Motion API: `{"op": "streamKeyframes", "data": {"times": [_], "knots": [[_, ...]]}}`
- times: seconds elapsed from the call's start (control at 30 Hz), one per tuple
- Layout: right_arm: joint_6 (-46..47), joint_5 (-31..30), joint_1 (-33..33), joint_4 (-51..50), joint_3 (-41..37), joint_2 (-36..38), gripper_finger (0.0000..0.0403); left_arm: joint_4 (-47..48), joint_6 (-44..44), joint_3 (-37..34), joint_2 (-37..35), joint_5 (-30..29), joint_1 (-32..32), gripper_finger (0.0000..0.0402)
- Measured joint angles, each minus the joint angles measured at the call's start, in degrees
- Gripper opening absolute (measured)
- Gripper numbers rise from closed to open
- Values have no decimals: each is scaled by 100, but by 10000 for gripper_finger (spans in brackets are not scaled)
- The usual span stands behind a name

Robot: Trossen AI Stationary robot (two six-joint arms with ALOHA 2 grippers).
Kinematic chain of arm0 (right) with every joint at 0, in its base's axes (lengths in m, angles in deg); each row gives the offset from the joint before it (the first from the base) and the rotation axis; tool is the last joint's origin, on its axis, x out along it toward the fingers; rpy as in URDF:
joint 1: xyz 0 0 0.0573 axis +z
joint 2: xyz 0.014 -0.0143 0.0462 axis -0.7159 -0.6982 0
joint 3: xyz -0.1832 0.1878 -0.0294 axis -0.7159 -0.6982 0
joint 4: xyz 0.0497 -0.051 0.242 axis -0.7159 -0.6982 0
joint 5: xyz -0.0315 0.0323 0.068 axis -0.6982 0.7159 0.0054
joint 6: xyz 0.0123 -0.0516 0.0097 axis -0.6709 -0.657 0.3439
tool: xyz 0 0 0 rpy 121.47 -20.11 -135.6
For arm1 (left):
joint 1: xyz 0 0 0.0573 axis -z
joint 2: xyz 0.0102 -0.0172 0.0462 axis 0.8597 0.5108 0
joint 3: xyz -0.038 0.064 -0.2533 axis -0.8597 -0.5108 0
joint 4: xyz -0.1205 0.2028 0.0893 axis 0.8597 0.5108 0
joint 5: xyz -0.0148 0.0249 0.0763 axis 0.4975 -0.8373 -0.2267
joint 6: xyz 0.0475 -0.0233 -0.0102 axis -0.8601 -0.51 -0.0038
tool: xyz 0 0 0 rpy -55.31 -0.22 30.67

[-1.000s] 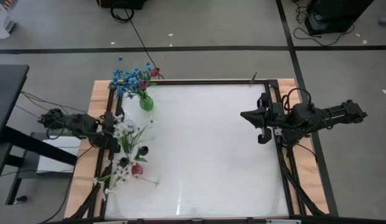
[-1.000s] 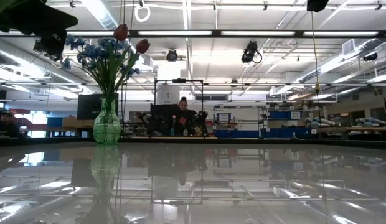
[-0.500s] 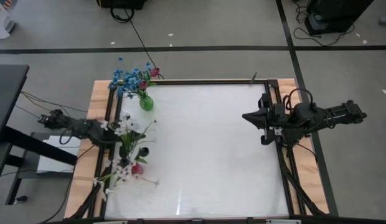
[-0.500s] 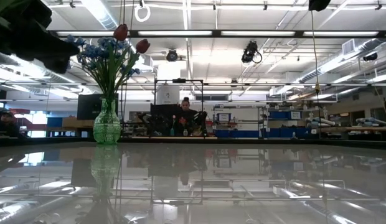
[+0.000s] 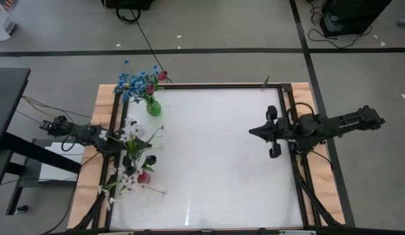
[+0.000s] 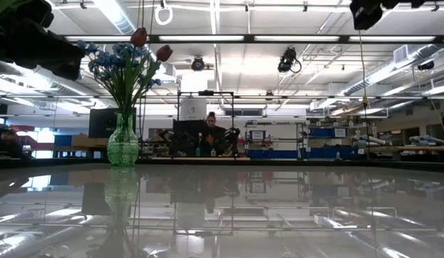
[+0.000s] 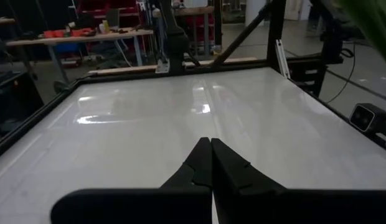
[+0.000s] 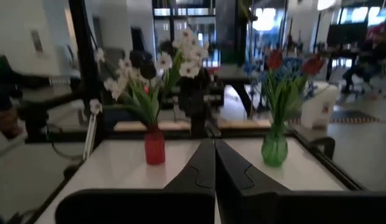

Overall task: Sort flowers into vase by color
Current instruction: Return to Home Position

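Note:
A green glass vase (image 5: 153, 106) at the table's far left holds blue flowers (image 5: 132, 82) and red tulip buds (image 6: 139, 36). Nearer the front, a red vase (image 8: 154, 146) carries white blossoms (image 8: 118, 81). Beside them are dark tulip blooms. My left gripper (image 7: 210, 146) is shut and holds nothing; it hangs at the table's left edge, just left of the white blossoms. My right gripper (image 5: 252, 131) is also shut and holds nothing. It hovers over the table's right half and points level toward the vases.
Black frame rails (image 5: 297, 163) run along the table's left and right sides. The white tabletop (image 5: 215, 163) between the vases and my right gripper is bare. A person (image 6: 211, 136) sits far behind the table.
My left gripper has sunk a little. My right gripper has come down and reached slightly toward the table's left. No vase has moved.

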Motion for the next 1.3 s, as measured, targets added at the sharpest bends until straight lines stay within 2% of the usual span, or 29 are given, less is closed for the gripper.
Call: {"op": "streamKeyframes", "data": {"times": [0.2, 0.27, 0.37, 0.5, 0.73, 1.13, 1.3], "knots": [[115, 61, -77, 2336, -1381, -26, 1, -99, 8, 0, 11, 30, 0, 0], [273, 94, -108, 2788, -1785, -33, 0, -166, -22, -31, 11, 31, 0, 0], [542, 162, -169, 3201, -2189, -31, 0, -744, -25, -271, 11, 168, 0, 0], [748, 256, -248, 3391, -2489, -10, 0, -1025, 135, -618, 14, 285, 2, 0], [800, 645, -505, 3527, -2803, 6, 0, -1319, -176, -658, 9, 367, -5, 0], [711, 1341, -1105, 3683, -2820, -12, 0, -1322, -403, -660, 9, 457, -335, 0], [604, 1629, -1505, 3716, -2820, 295, 0, -1305, -457, -660, 9, 459, -391, 0]]}}
